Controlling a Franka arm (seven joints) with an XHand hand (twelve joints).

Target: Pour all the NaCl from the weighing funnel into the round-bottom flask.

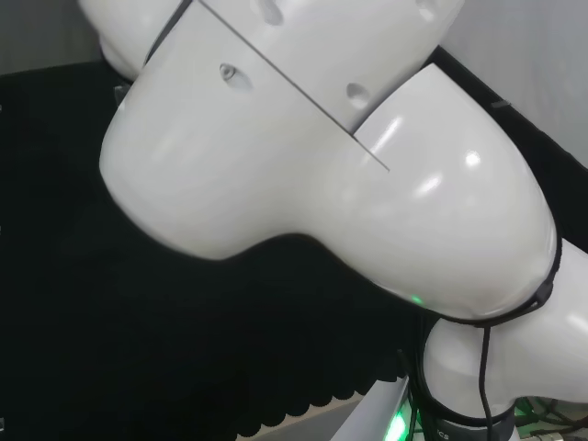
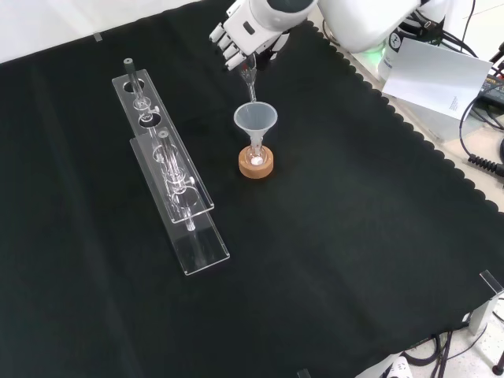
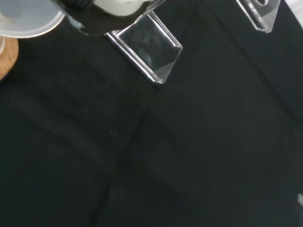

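Hand: front view, top of cloth, fingers curled round a small glass weighing funnel, spout tilted down above a plastic funnel. Plastic funnel: seated in flask on cork ring. Clear rack: left.

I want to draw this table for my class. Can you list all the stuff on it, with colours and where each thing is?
Black cloth: one, black, covers the bench.
Clear rack: one, see-through plastic, left of the middle in the front view, with glass pieces standing in it.
Funnel: one, clear, in the neck of the flask.
Round-bottom flask: one, clear glass with a little white powder inside, middle of the cloth.
Cork ring: one, tan, under the flask.
Weighing funnel: one, clear, tipped over the funnel, held by the hand.
White paper: one sheet, top right, off the cloth.
Hand: one, black and white, top of the front view.
Arm link: white, big, in the head view.
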